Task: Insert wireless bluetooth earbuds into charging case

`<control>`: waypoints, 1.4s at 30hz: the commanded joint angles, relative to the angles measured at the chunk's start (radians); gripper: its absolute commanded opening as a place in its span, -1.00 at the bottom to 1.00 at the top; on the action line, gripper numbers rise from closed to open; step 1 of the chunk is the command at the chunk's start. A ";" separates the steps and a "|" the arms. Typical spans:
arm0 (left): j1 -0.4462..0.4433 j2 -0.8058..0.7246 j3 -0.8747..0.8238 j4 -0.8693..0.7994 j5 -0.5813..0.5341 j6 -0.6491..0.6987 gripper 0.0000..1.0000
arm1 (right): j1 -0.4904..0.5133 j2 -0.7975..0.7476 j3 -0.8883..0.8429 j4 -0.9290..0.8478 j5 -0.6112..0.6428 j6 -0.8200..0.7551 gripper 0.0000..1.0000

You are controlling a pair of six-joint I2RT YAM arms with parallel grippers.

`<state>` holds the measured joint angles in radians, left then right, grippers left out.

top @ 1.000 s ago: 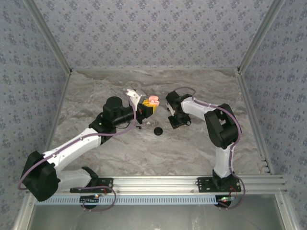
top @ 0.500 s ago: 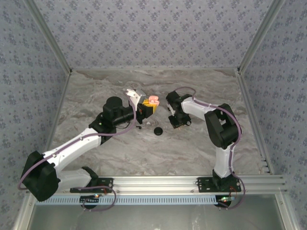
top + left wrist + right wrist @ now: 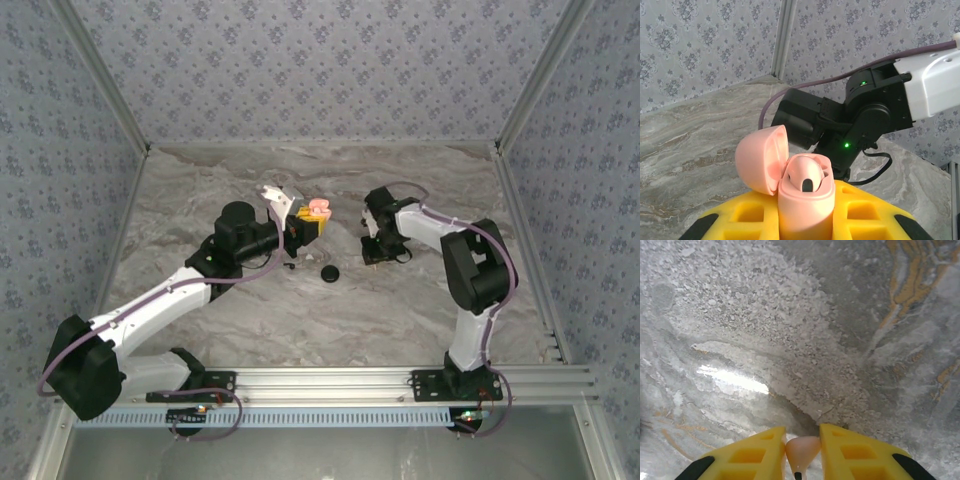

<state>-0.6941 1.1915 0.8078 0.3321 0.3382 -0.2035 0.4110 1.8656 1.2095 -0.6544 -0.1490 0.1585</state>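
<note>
Case (image 3: 805, 196) in left gripper (image 3: 807, 216), earbud (image 3: 290, 266) apparently nearby

Pink case (image 3: 805, 200); pink piece (image 3: 802, 449); yellow fingers (image 3: 856, 454)

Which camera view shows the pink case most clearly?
The left wrist view: the pink case is central, close and sharp, lid open, held in the left claw. In the top view it is a tiny pink spot at that claw.
</note>
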 commanded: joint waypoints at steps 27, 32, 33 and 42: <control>-0.006 0.169 -0.076 0.185 -0.104 -0.134 -0.85 | -0.086 -0.426 -0.077 0.176 -0.425 0.077 -0.51; -0.006 0.181 -0.109 0.271 -0.091 -0.128 -0.85 | -0.087 -0.473 -0.068 0.198 -0.460 0.101 -0.51; -0.006 0.185 -0.116 0.288 -0.085 -0.123 -0.85 | -0.085 -0.482 -0.067 0.203 -0.468 0.106 -0.50; -0.006 0.215 -0.152 0.397 -0.052 -0.096 -0.84 | -0.058 -0.532 -0.036 0.262 -0.519 0.144 -0.50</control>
<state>-0.6941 1.3991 0.6624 0.6296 0.2588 -0.3199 0.3393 1.3651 1.1297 -0.4225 -0.6315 0.2779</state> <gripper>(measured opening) 0.194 0.248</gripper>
